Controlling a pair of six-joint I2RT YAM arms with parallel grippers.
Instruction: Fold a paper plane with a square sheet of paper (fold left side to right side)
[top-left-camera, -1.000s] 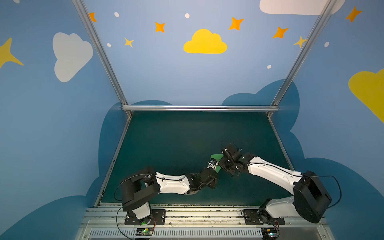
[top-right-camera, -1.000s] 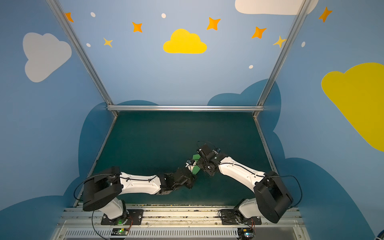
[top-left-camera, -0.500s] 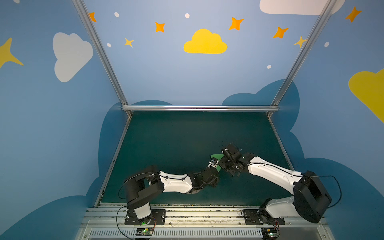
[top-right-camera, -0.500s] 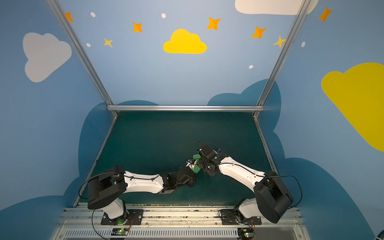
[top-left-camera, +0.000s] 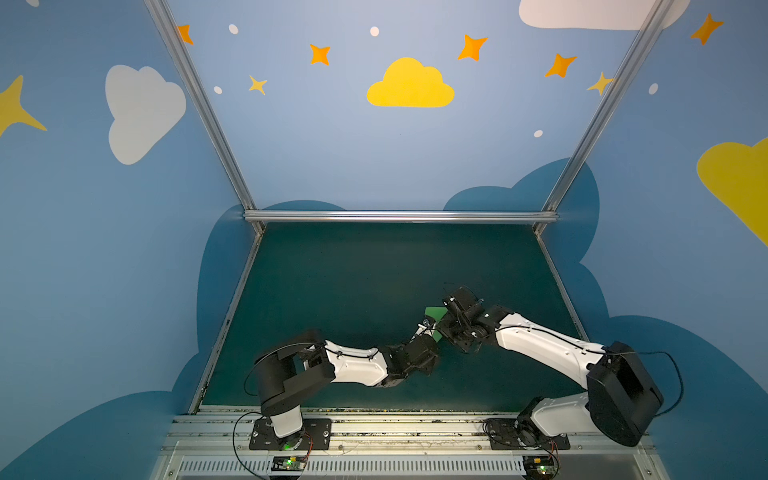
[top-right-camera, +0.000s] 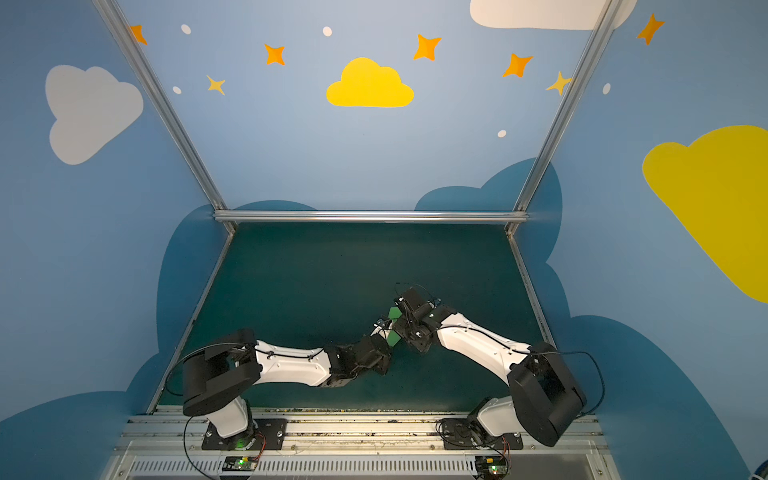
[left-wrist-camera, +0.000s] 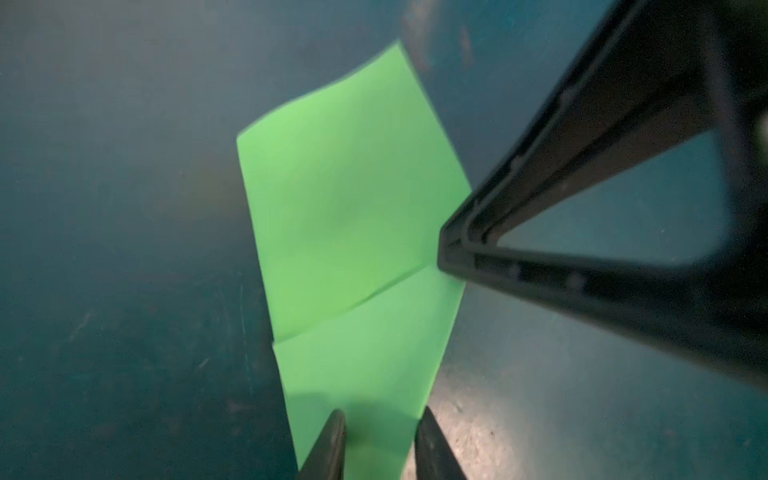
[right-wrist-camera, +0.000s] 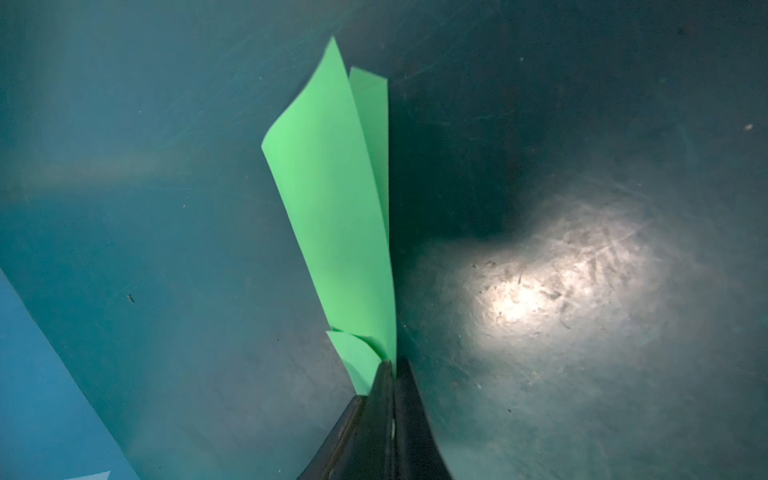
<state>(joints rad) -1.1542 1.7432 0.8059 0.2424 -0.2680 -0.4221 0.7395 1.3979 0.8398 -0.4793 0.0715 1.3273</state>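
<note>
- Green paper sheet (top-left-camera: 434, 311) (top-right-camera: 392, 312) sits between the two claw tips, a little right of the middle of the dark teal table (top-left-camera: 353, 291), toward its near half. In both top views only two small green patches show; the arms cover the rest.
- Left wrist view: the sheet (left-wrist-camera: 353, 208) is a long folded strip. One layer's edge crosses it at a slant, and both faces are a plain, even green.
- Right wrist view: the sheet (right-wrist-camera: 336, 208) is seen nearly edge-on. Two layers fan apart at the far end, and a small curled flap lies beside the fingertips.
- Right claw (right-wrist-camera: 388, 361) (top-left-camera: 441, 324): fingers pressed together, pinching the sheet. In the left wrist view its black tip (left-wrist-camera: 446, 249) meets the sheet's side edge where the slanted layer edge ends.
- Left claw (left-wrist-camera: 382, 411) (top-left-camera: 430, 330): fingertips (left-wrist-camera: 338, 415) stand a narrow gap apart, with the near end of the sheet showing in the gap. No pinch is visible.
- Cannot tell whether the sheet touches the table; a bright light patch lies on the table beside it.
- Surroundings: blue walls painted with a yellow cloud (top-left-camera: 409, 85), white clouds and orange stars.
</note>
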